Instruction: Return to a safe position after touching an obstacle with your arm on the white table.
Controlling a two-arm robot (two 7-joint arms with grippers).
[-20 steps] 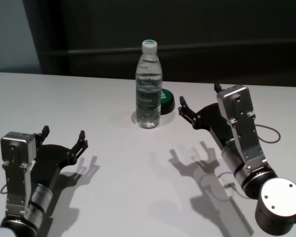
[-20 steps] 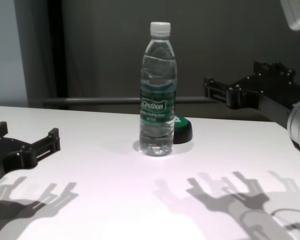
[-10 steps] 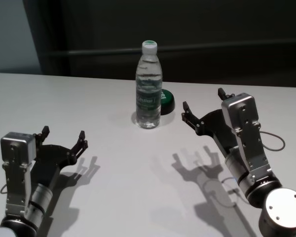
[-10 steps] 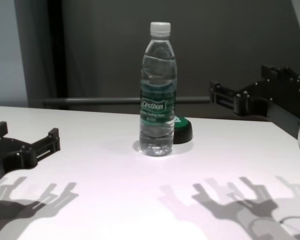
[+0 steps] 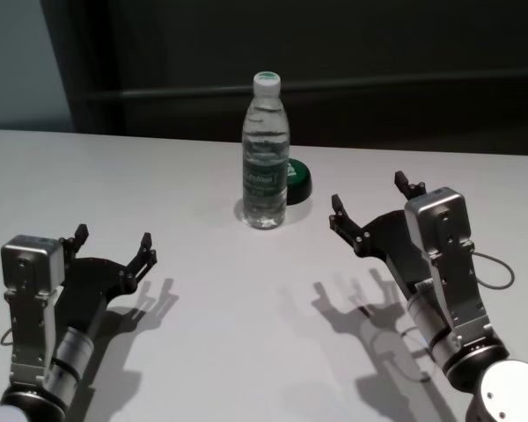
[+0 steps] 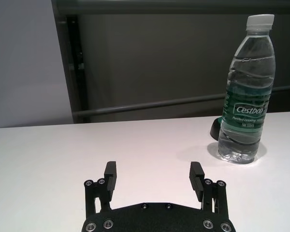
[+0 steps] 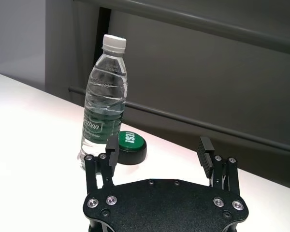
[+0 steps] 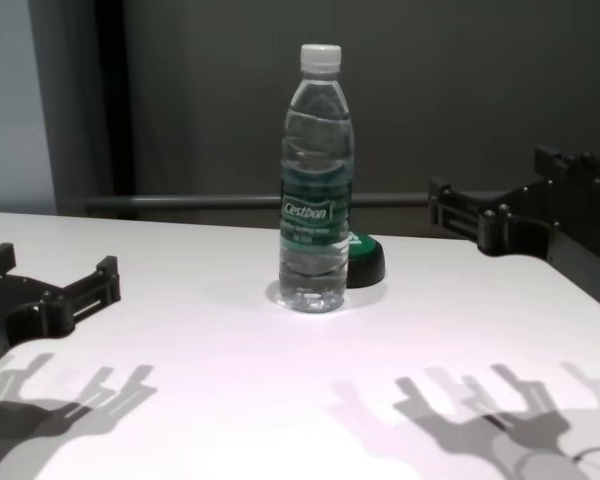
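Observation:
The obstacle, a clear water bottle [image 5: 265, 167] with a white cap and green label, stands upright at the middle back of the white table [image 5: 229, 290]. It also shows in the chest view [image 8: 317, 190], the left wrist view [image 6: 246, 96] and the right wrist view [image 7: 104, 116]. My right gripper [image 5: 370, 193] is open and empty, raised above the table, to the right of the bottle and clear of it [image 8: 493, 175] [image 7: 158, 145]. My left gripper [image 5: 114, 237] is open and empty, low over the table at the near left [image 6: 153, 169] [image 8: 53, 262].
A low black-and-green round puck [image 5: 297, 180] sits just behind and right of the bottle [image 7: 130, 146] [image 8: 363, 260]. A dark wall with a rail runs behind the table's far edge. A cable [image 5: 497, 264] loops beside my right forearm.
My right arm has drawn back toward me and to the right, away from the bottle, and sunk a little. The bottle and the left arm have not moved.

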